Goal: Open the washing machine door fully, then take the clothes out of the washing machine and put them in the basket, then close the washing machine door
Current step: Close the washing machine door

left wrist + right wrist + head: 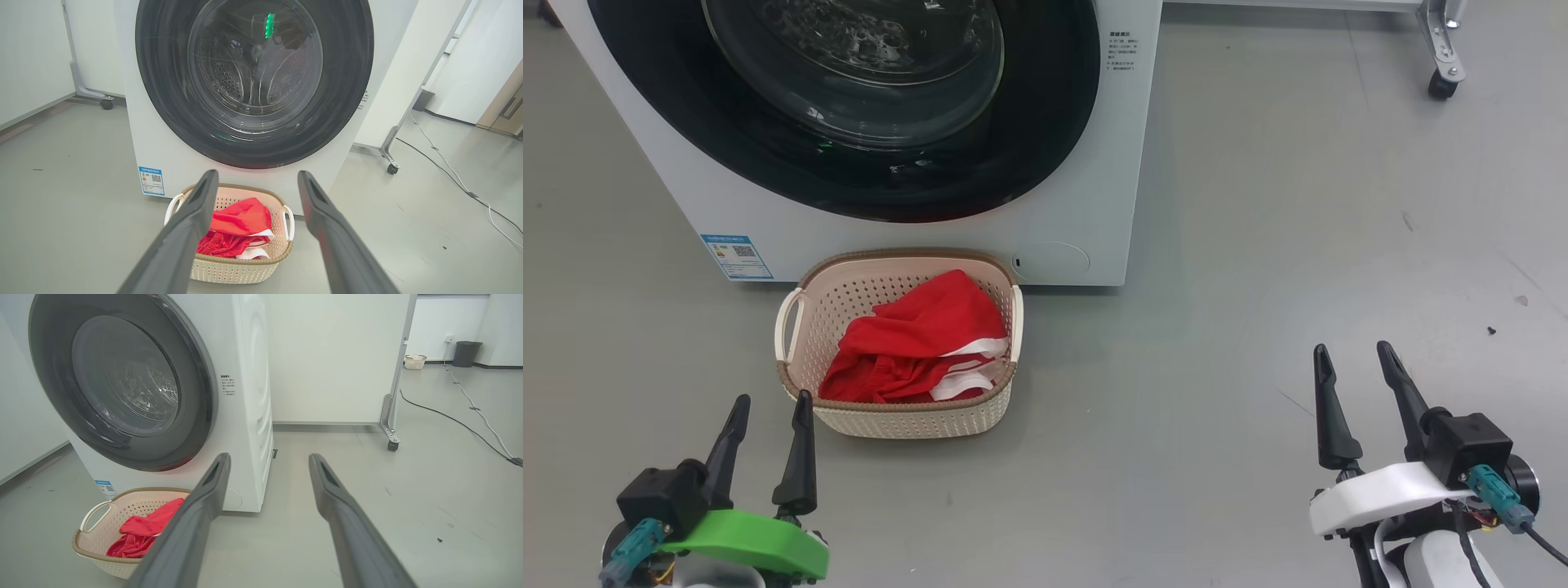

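**Wrap-up: final step looks done**

Nearest the camera, the left hand (774, 398) hangs low over the floor (1217, 367), its two dark fingers spread wide with nothing between them. The right hand (1352, 349) is likewise wide and empty, well off to the right and apart from everything.

Just ahead of the left hand sits the basket (915, 420), on the floor right at the foot of the washing machine (1054, 220). The clothes (915, 343) lie heaped inside it, red with white trim, one fold rising toward the back rim.

Beyond that, the washing machine door (1045, 122) lies flush against the white front. Through its glass the steel drum (229, 77) looks bare of fabric.

On that reading, unloading is finished and the door closing, the last step, appears complete. Whether the latch has caught cannot be told. The next move, if any, calls for a light press on the black rim to confirm the latch. Otherwise both arms need only stay clear of the basket.
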Controlling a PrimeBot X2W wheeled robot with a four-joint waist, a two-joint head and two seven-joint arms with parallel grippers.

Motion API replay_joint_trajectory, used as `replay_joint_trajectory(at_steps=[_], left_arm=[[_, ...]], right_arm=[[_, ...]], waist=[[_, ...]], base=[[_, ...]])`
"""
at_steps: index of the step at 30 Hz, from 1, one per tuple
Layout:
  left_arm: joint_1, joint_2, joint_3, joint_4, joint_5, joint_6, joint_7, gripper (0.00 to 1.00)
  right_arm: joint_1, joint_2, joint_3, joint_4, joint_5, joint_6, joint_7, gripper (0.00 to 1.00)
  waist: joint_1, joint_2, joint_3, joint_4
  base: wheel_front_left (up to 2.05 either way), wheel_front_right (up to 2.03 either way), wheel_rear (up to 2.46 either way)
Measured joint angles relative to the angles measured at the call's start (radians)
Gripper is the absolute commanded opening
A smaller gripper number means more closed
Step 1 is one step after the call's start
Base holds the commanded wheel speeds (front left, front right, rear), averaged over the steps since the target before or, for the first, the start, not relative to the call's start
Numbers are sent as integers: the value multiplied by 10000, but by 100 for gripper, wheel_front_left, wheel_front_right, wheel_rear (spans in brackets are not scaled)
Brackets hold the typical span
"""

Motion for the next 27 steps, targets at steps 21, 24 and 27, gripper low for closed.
replay_joint_trajectory(at_steps=[21,24,27], left_arm=[[114,10,-314,21,2,0,0,100],[128,10,-395,86,-6,0,0,100],[160,10,-399,94,-6,0,0,100]], right_arm=[[332,90,-31,-69,-309,178,0,100],[351,96,-31,-63,-311,192,0,100],[394,107,-31,-40,-313,194,0,100]], waist=[[1,0,-123,12],[0,0,-148,14],[1,0,-176,14]], base=[[0,0,0],[0,0,0],[0,0,0]])
